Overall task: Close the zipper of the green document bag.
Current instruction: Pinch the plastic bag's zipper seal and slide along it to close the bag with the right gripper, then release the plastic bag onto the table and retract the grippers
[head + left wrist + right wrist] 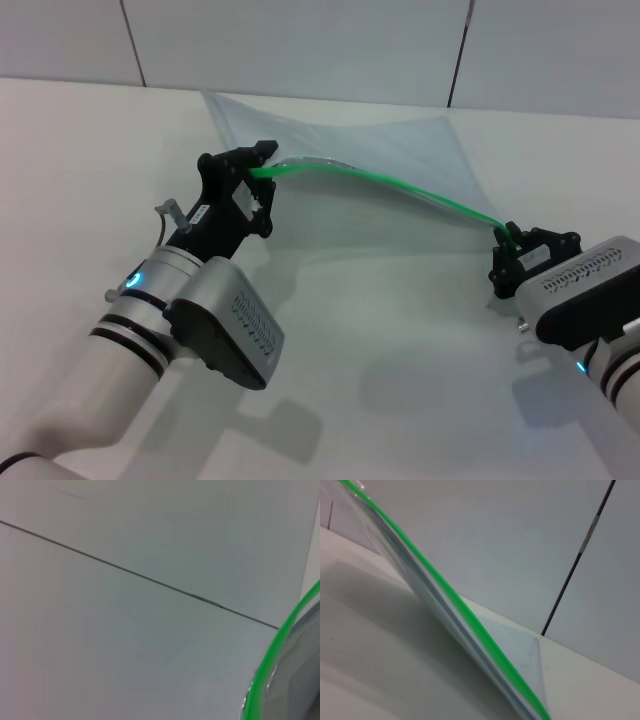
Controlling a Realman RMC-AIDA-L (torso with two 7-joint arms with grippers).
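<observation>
The green document bag (pixel 380 150) is a pale translucent pouch whose near long edge is lifted off the white table while its far edge rests down. Its zipper (pixel 400 188), a bright green strip, bows upward in a curve between my two grippers. My left gripper (pixel 260 172) is shut on the zipper's left end. At the strip's right end, my right gripper (pixel 511 240) is shut on it. I cannot make out the slider. The left wrist view catches the zipper (pixel 272 660) bending past one corner. The right wrist view looks along the zipper (pixel 455 597) and the bag (pixel 525 660) beneath it.
The white table (pixel 380 330) spreads out in front of the bag and between my arms. Behind the bag stands a pale panelled wall with dark seams (pixel 460 50).
</observation>
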